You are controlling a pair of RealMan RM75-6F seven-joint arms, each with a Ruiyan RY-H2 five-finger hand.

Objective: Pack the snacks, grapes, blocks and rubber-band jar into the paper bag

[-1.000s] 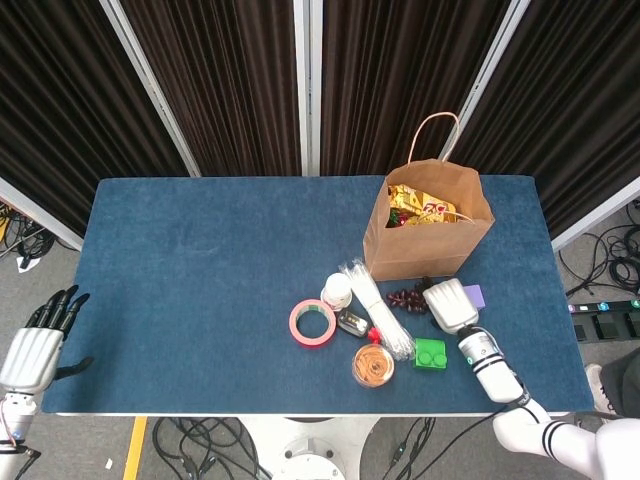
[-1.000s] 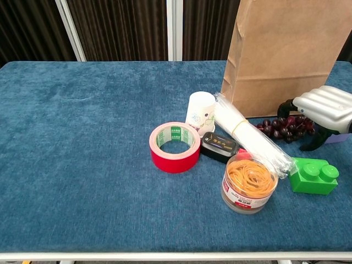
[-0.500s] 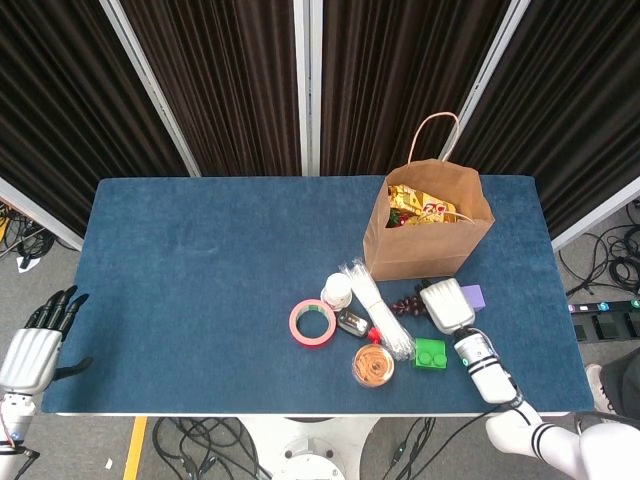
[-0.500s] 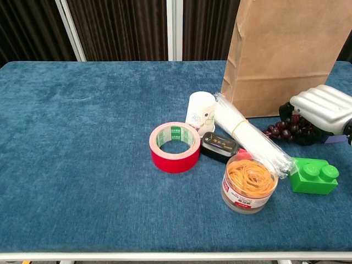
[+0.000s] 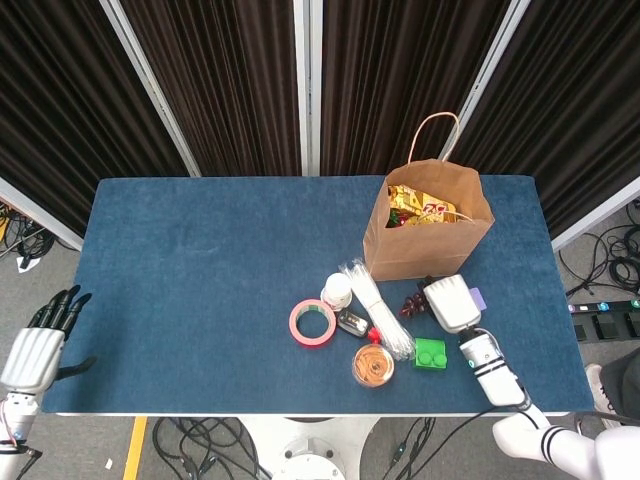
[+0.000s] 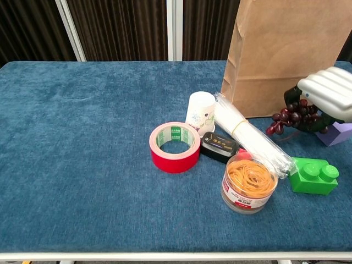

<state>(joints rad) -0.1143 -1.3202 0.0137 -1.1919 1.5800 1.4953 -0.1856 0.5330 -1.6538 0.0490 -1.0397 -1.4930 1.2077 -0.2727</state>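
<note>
Now the right hand (image 6: pixel 330 98) grips the grapes (image 6: pixel 291 115), fingers curled over the bunch, which hangs clear of the table (image 6: pixel 82 165) just in front of the paper bag (image 6: pixel 286 55). Snacks (image 5: pixel 425 208) already sit inside the bag. Nearby lie the purple block (image 6: pixel 338 133), the green block (image 6: pixel 313 176) and the rubber-band jar (image 6: pixel 248 183). Far off, the left hand (image 5: pixel 38 345) hangs beside the table edge, empty, fingers apart.
</note>
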